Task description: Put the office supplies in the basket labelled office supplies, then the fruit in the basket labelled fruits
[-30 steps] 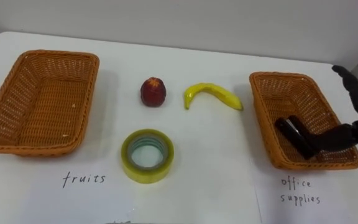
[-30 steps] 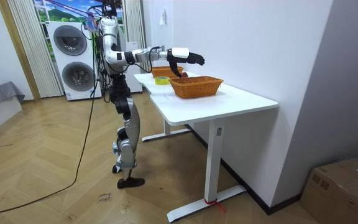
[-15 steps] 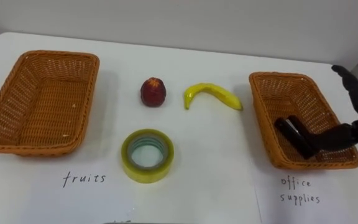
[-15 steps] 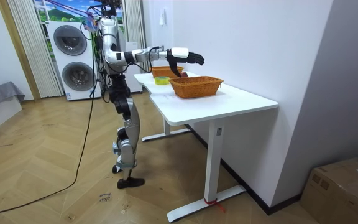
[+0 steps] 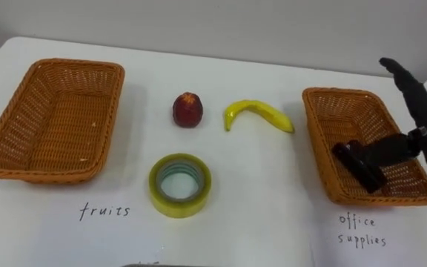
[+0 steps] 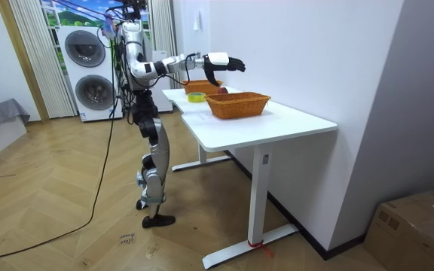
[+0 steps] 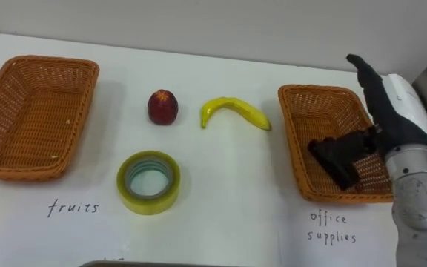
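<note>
Right eye view: right hand spread open over office-supplies basket.

I can't separate my right hand's dark thumb from the black item under it in the office-supplies basket, so contact is unclear. In the room view, whatever sits on the table besides the baskets is too small to name.

The right hand stands on its edge, palm facing the robot's left. Its fingers are straight and together, pointing forward, and the thumb juts out sideways below them. The grey wrist sits beneath, forearm coming in from the lower right. In the room view, the right arm reaches out level at chest height.
</note>
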